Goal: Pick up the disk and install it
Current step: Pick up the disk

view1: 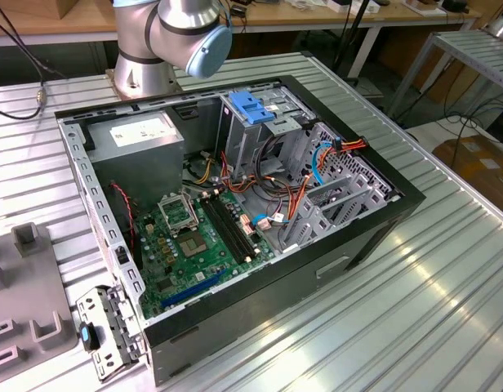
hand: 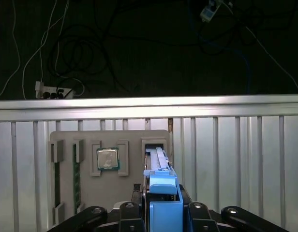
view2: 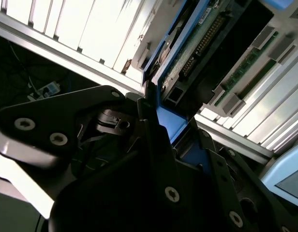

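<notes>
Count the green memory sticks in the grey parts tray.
2. One memory stick stands in the grey tray's outermost slot; the other memory stick is in the next slot, nearer the processor chip. More could be hidden behind the end effector.

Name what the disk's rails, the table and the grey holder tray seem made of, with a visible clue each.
The disk: rails of moulded plastic, likely; bright even blue, soft sheen. The table: probably aluminium; pale ribbed slats with bright glare. The holder tray: perhaps plastic; flat dull grey, no shine, but uncertain.
</notes>
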Robot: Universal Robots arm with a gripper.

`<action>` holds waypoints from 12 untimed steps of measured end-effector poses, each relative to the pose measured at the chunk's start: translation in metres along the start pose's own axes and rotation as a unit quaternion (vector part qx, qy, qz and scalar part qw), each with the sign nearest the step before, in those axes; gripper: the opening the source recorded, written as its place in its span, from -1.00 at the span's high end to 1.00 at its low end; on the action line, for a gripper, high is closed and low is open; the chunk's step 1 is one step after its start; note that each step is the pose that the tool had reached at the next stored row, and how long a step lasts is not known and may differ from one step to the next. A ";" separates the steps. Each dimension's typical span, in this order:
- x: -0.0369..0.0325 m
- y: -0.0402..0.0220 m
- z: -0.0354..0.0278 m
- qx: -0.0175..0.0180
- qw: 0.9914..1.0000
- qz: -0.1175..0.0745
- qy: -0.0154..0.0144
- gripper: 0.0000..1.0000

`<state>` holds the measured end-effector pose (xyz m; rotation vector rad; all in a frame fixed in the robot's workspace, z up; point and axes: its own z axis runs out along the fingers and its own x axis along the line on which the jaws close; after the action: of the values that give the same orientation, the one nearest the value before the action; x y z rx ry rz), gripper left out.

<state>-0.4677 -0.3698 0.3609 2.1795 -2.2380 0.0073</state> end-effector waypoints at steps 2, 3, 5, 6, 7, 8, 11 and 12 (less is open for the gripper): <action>0.0000 0.0000 -0.0012 0.000 1.000 0.000 0.000 0.25; 0.0000 0.0000 -0.0012 0.000 1.000 0.000 0.000 0.25; 0.0000 0.0000 -0.0012 0.000 1.000 0.000 0.000 0.25; 0.0000 0.0000 -0.0012 0.000 1.000 0.000 0.000 0.25; 0.0000 0.0000 -0.0013 0.000 1.000 0.000 0.000 0.25; 0.0000 0.0000 -0.0013 0.000 1.000 0.000 0.000 0.25; 0.0000 0.0000 -0.0019 0.000 1.000 0.000 -0.001 0.25; 0.0000 0.0000 -0.0024 0.000 1.000 0.000 -0.001 0.25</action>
<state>-0.4677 -0.3698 0.3633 2.1805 -2.2391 0.0047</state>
